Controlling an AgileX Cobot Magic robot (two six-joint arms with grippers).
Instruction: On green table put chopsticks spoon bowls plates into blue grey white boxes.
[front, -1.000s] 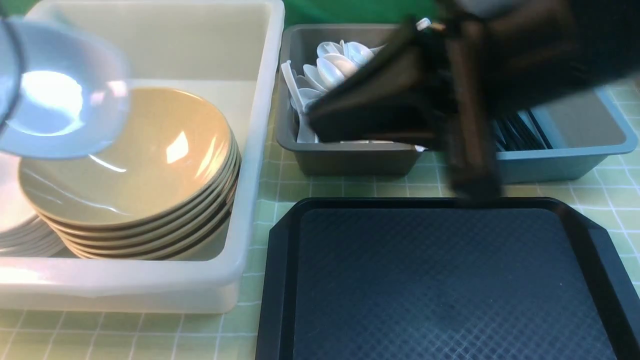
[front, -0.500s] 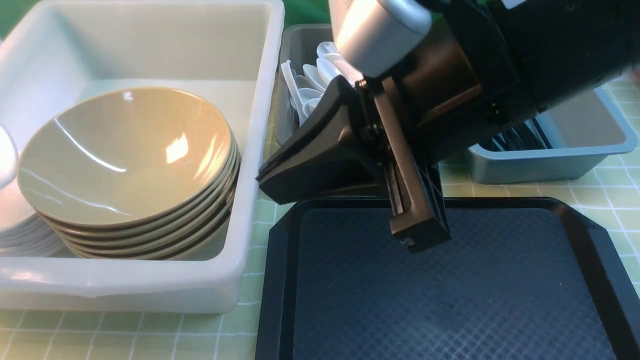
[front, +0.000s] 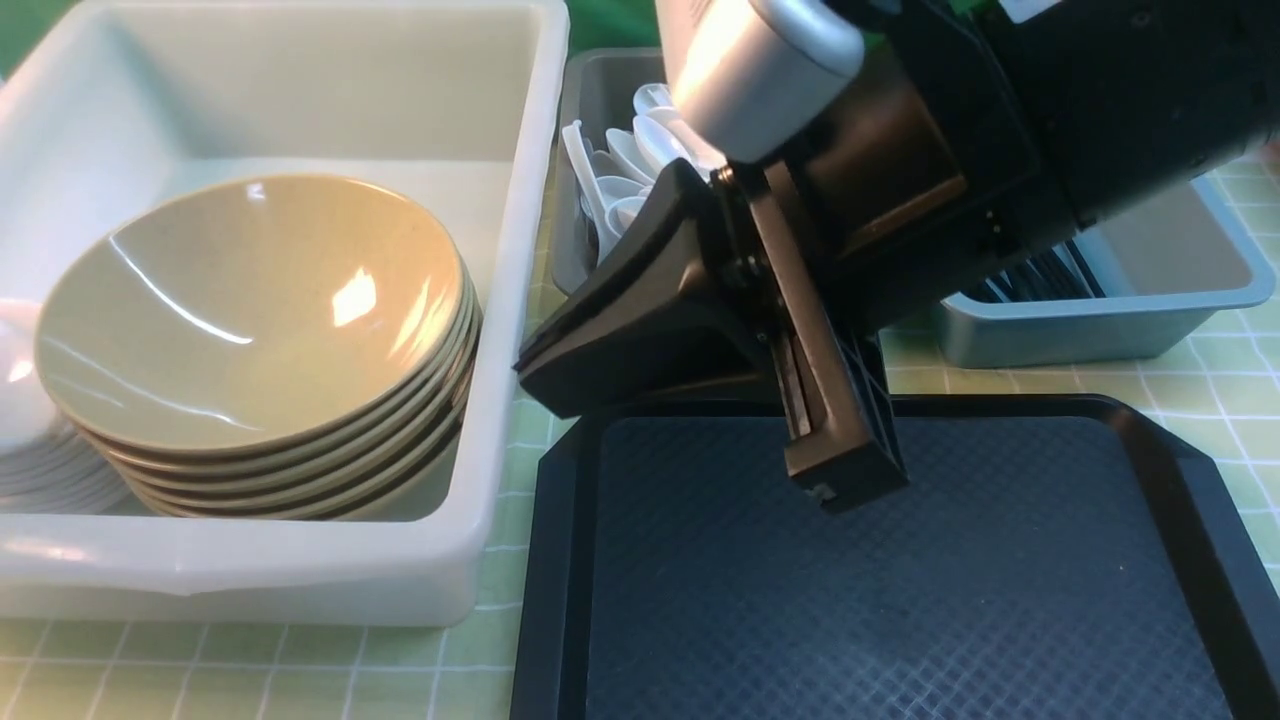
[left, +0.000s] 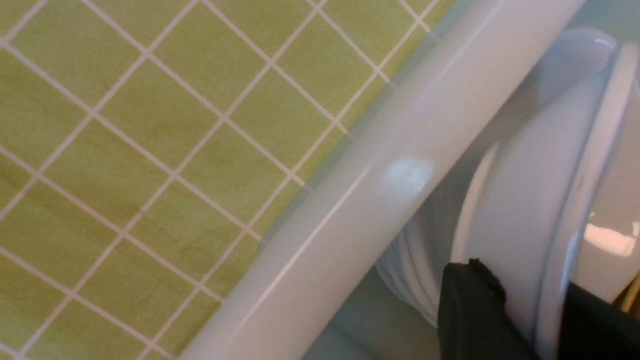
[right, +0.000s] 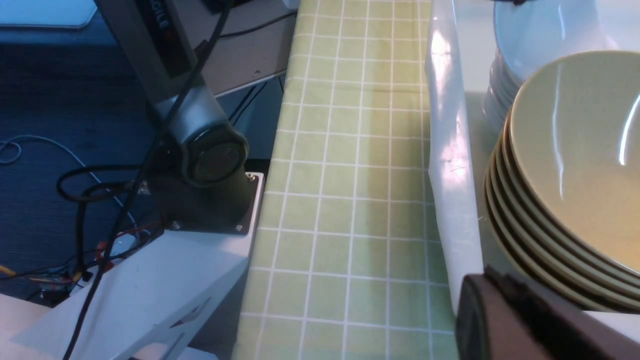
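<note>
Since half a second ago, your plate (left: 525, 240) has dropped onto the plates (front: 40, 470) in the white box (front: 300, 570), left gripper (left: 530, 320) letting go of its rim; release straight down. Right gripper (front: 700, 420): spread, empty.

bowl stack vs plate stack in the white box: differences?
The bowls are tan-olive with darker brown outsides; the plates are glossy white. The bowls are much wider and fill most of the white box; the plates show only a sliver at its left edge. The bowls lie untouched; the left end effector is letting go of the top plate's rim. Both are neat nested stacks, side by side in the same box.
</note>
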